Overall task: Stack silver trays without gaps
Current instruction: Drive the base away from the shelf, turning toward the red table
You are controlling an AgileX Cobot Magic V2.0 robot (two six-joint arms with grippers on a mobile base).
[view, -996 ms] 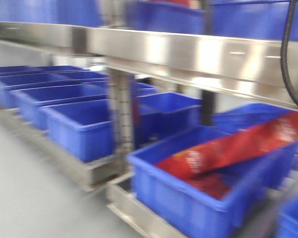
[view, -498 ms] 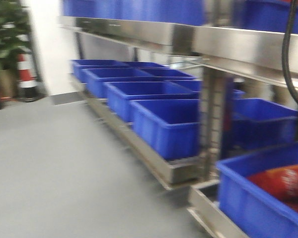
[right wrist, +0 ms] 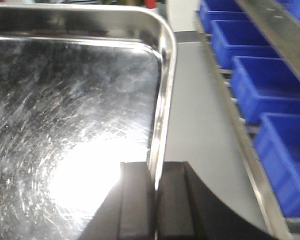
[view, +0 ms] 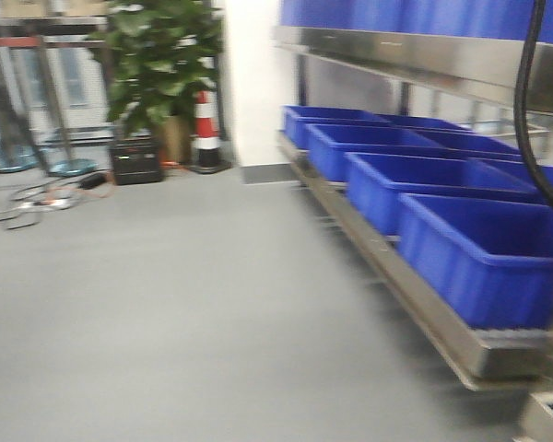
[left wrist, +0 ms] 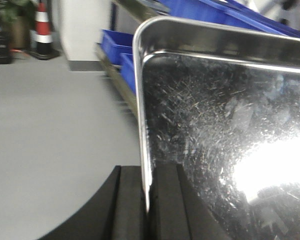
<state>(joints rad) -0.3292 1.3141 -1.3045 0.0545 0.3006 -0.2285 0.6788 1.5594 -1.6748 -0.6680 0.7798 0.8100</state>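
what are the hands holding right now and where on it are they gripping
A silver tray, gripped by both. The left hand pinches its left rim; the right hand pinches its right rim.

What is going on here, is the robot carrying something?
The robot holds a silver tray between its two arms. The left hand is shut on the tray's left rim and the right hand on what seems to be its right rim, above the grey floor. Beside it stands a steel rack with blue bins. No other tray is in view, so the stacking is not yet done.
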